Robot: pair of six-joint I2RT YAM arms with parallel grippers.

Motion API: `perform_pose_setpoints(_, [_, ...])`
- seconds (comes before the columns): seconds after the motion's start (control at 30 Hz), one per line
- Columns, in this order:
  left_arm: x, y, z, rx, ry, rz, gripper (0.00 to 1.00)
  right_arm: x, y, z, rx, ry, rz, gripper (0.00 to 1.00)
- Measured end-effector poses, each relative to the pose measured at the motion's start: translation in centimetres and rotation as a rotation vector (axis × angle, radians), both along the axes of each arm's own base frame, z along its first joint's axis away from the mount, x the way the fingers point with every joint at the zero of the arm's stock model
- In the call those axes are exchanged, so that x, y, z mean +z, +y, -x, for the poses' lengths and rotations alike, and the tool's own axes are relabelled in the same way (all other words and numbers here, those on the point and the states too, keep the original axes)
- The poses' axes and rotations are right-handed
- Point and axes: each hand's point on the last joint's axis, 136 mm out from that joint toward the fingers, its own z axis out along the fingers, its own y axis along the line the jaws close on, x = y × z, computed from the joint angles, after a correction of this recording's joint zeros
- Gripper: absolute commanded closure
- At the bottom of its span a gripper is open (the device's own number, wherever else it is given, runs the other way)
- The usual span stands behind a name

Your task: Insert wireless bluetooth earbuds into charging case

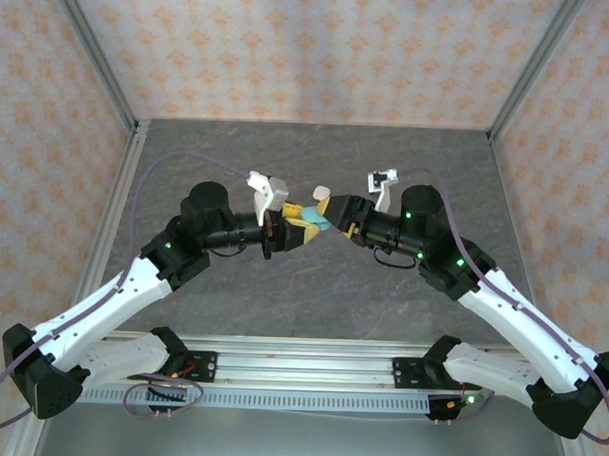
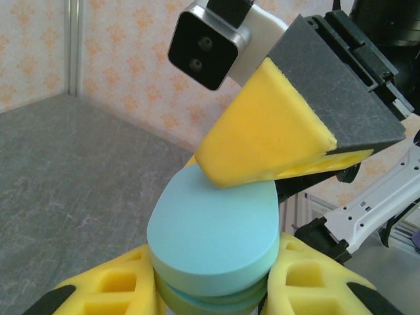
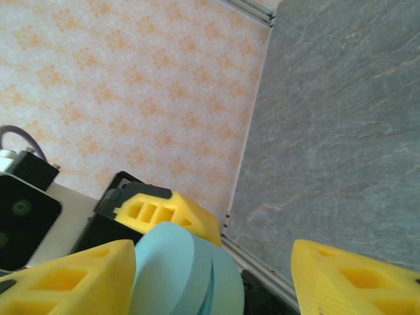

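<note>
The teal charging case (image 2: 213,230) is held above the table, and my left gripper (image 2: 210,292) is shut on its lower half with yellow fingers (image 2: 111,289) on both sides. One yellow finger of the right gripper (image 2: 262,144) rests on the far edge of the lid. In the right wrist view the case (image 3: 177,269) lies against one finger (image 3: 72,279), with a wide gap to the other, so my right gripper (image 3: 210,282) is open. From above, both grippers (image 1: 296,233) (image 1: 337,214) meet at the case (image 1: 312,220) over mid-table. The earbuds are hidden.
A small cream-coloured thing (image 1: 321,194) lies on the grey table (image 1: 307,158) just behind the grippers. Patterned walls with metal posts (image 1: 119,91) enclose the table on three sides. The arm bases stand along the near rail (image 1: 300,368).
</note>
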Motion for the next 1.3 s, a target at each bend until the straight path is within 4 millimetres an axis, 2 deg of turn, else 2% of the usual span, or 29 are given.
perform_pose_setpoints(0.17, [0.4, -0.1, -0.2, 0.004, -0.006, 0.004, 0.77, 1.0, 0.7, 0.1, 0.024, 0.013, -0.06, 0.59])
perform_pose_setpoints(0.37, [0.6, 0.1, -0.4, 0.02, -0.011, -0.006, 0.74, 0.9, 0.7, -0.4, 0.009, 0.042, -0.097, 0.69])
perform_pose_setpoints(0.5, [0.3, 0.2, -0.5, 0.027, -0.012, -0.02, 0.67, 0.7, 0.8, -0.5, 0.005, 0.055, -0.11, 0.73])
perform_pose_setpoints(0.83, [0.2, 0.3, -0.6, 0.031, -0.031, -0.037, 0.39, 0.1, 1.1, -0.7, 0.002, 0.09, -0.135, 0.81])
perform_pose_setpoints(1.0, [0.0, 0.6, -0.4, 0.036, -0.041, -0.052, 0.3, 0.0, 1.0, -1.1, -0.01, 0.096, -0.152, 0.82])
perform_pose_setpoints(1.17, [0.4, 2.0, 0.2, 0.079, -0.079, -0.084, 0.25, -0.2, 0.4, -1.8, -0.037, 0.096, -0.149, 0.83])
perform_pose_setpoints(1.3, [1.1, 4.1, 0.9, 0.147, -0.133, -0.113, 0.22, -0.9, -0.2, -2.3, -0.063, 0.094, -0.12, 0.83])
